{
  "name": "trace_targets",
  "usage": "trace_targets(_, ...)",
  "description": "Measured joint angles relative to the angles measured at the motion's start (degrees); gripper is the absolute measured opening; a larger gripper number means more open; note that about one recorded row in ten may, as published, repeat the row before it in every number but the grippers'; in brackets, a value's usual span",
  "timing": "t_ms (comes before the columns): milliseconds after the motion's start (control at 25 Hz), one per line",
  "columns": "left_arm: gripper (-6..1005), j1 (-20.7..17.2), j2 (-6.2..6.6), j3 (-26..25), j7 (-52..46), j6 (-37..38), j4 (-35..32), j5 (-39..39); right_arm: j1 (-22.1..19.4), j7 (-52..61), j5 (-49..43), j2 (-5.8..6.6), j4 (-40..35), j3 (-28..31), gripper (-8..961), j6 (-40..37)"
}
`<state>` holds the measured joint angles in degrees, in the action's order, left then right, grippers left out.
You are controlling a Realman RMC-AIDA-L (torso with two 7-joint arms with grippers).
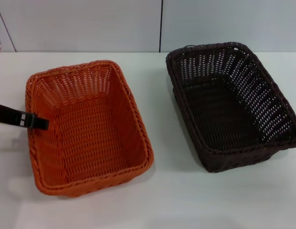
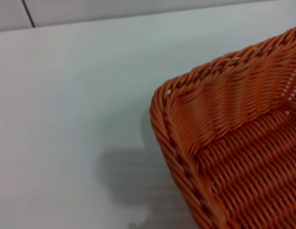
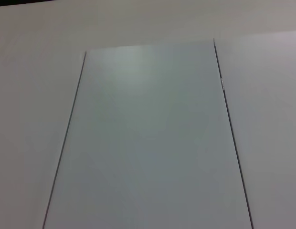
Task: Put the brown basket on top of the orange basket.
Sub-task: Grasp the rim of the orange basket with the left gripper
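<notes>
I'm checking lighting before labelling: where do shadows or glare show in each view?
Head view: soft, even light, with a faint shadow under the orange basket and the brown basket. Left wrist view: a diffuse shadow on the table beside the orange basket. Right wrist view: a pale sheen on wall panels.

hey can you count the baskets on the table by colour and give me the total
Orange basket: 1
Brown basket: 1
Total: 2 baskets, side by side and apart on the white table. The left gripper reaches over the orange one's left rim.
</notes>
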<state>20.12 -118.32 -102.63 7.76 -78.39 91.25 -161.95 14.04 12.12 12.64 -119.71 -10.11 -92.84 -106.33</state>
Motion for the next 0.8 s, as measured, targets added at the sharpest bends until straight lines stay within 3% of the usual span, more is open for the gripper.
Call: trace_targets(800,687,2.92,0.12,-0.35,-0.03,3.89,-9.46,0.41,0.55,0.01,0.02,0.0,-0.39,-0.87,823,-0.02)
